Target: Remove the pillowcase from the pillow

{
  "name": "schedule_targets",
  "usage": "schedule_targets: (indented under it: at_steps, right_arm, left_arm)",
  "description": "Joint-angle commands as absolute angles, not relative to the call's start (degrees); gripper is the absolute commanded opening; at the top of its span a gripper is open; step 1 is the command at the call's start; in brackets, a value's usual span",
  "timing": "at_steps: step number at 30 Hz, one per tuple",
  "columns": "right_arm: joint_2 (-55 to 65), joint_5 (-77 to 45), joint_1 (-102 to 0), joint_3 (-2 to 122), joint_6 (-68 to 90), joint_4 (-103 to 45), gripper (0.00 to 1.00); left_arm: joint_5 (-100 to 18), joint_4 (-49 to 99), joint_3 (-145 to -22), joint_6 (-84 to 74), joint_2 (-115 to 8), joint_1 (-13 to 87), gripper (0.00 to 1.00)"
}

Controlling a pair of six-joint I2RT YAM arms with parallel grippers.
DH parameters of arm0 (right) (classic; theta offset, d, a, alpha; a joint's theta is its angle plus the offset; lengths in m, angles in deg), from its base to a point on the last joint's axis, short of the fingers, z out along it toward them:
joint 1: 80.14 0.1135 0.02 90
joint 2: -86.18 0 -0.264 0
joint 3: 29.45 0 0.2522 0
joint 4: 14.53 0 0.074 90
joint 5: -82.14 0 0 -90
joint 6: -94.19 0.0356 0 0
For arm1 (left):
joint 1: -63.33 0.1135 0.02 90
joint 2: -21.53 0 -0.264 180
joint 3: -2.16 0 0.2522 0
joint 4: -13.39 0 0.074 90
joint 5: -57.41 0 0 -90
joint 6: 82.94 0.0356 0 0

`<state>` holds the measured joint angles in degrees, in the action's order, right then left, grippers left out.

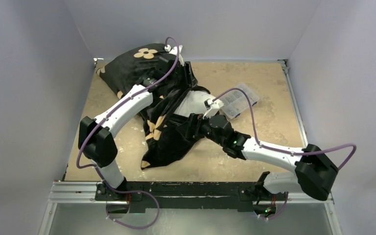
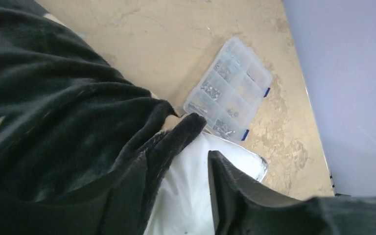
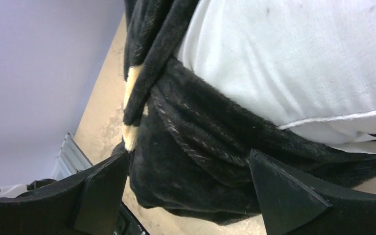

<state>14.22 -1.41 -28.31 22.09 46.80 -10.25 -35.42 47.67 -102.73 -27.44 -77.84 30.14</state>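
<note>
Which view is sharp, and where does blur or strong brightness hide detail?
Top external: even, soft light, no glare; the black pillowcase shows few folds. Left wrist: the near pillowcase is blurred at the left, while the box is fairly sharp. Right wrist: sharpest, the plush fibres show; the pillow is bright but still shows smudges.

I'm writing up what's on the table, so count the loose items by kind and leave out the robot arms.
Pillowcase, black with tan motifs: 1
Pillow, white, partly out of the cover: 1
Clear organizer box with compartments: 1
Total: 3
</note>
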Motion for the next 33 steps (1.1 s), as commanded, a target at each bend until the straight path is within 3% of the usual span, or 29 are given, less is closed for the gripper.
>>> schedule_targets:
  at_steps: [1,6,8,10,15,33]
  right_arm:
    - [10.6,1.3,-27.8,25.3,48.3,-5.8,0.94]
    - [6.2,2.2,-27.5,24.8,49.1,-5.4,0.87]
    - [5.1,1.1,-27.5,23.4,49.0,-3.5,0.78]
    - [3.9,-0.7,-27.4,22.0,48.8,-0.7,0.59]
    - [1.5,-5.0,-26.9,18.9,48.8,4.4,0.00]
    - [4.9,-6.1,-26.3,13.1,51.7,10.0,0.00]
  left_arm:
    - [-31.0,50.0,-103.9,-23.2,-71.5,30.5,0.53]
    - [-30.0,58.6,-99.6,-18.3,-66.7,30.2,0.56]
    - [-29.7,61.5,-97.2,-16.8,-65.2,29.6,0.56]
    - [-29.8,62.0,-94.4,-16.3,-63.7,28.9,0.57]
    - [-31.4,60.9,-89.9,-16.3,-62.9,26.7,0.57]
    - [-21.2,57.0,-86.7,-15.2,-71.3,18.1,0.60]
